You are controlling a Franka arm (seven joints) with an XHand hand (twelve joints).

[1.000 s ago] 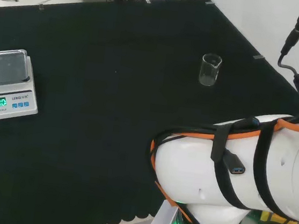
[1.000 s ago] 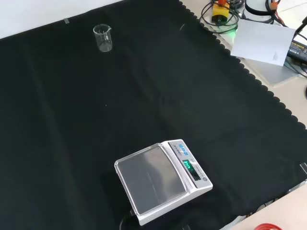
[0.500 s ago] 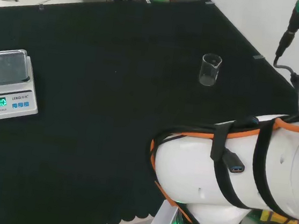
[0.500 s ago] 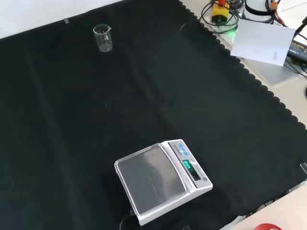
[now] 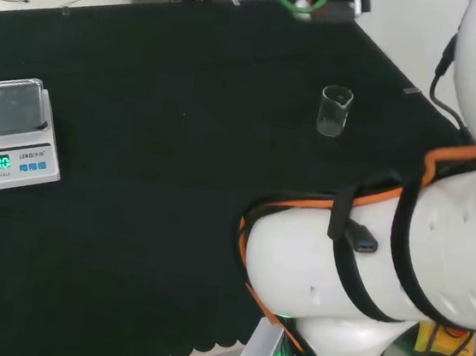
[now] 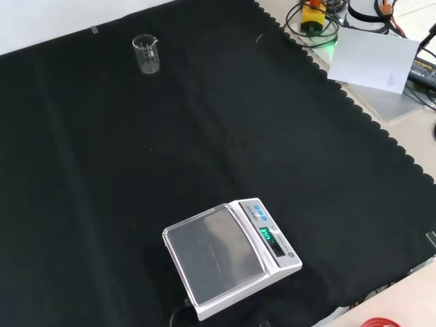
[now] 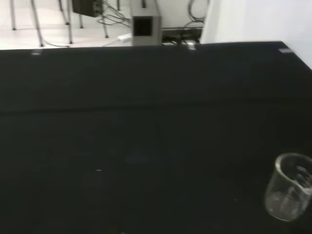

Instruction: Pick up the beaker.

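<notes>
One black-draped surface (image 6: 286, 150) carries two things. The larger is a weighing scale (image 6: 228, 255); taking it as the landmark, the small clear beaker (image 6: 146, 54) stands upright and looks empty, well apart from the scale, toward the far left corner in the front view and away to the right in the head view (image 5: 334, 111). Bare cloth lies between them, so nothing seems to block an approach. In the wrist view the beaker (image 7: 288, 187) sits ahead of the camera. I cannot tell how open the robot hand is or whether it holds anything.
</notes>
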